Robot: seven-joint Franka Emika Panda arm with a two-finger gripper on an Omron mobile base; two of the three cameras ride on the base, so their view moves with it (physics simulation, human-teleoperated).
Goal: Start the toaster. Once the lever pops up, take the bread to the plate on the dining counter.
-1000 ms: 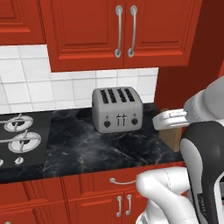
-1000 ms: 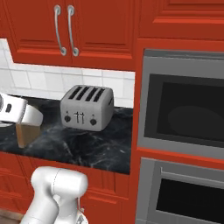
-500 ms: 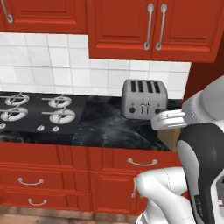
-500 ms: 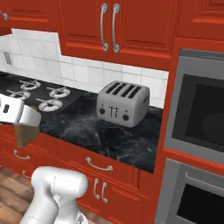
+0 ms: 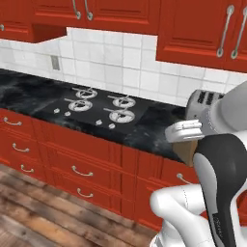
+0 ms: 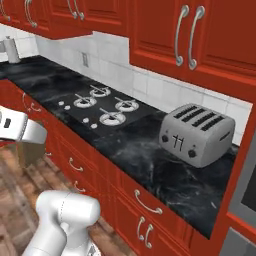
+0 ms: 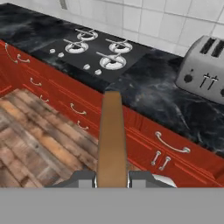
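Observation:
My gripper (image 7: 111, 178) is shut on the bread (image 7: 111, 135), a thin tan-brown slice seen edge-on between the two fingers (image 7: 83, 178). In the left base view the gripper (image 5: 185, 139) sits in front of the counter edge with the bread (image 5: 186, 151) hanging under it. In the right base view the gripper (image 6: 29, 141) and bread (image 6: 30, 153) hang over the floor at far left. The silver four-slot toaster (image 6: 197, 134) stands on the black counter, off to the right (image 5: 202, 102) (image 7: 204, 66). The plate and the dining counter are out of view.
A black stove top with several burners (image 5: 99, 108) (image 6: 100, 104) (image 7: 98, 50) lies left of the toaster. Red drawers (image 7: 65, 103) run below the counter and red wall cabinets (image 6: 170, 35) hang above. Wooden floor (image 7: 30, 135) spreads in front.
Both base views have swung left, so the camera moved: the toaster has slid toward the right and the stove has come into the middle. The bread stays gripped.

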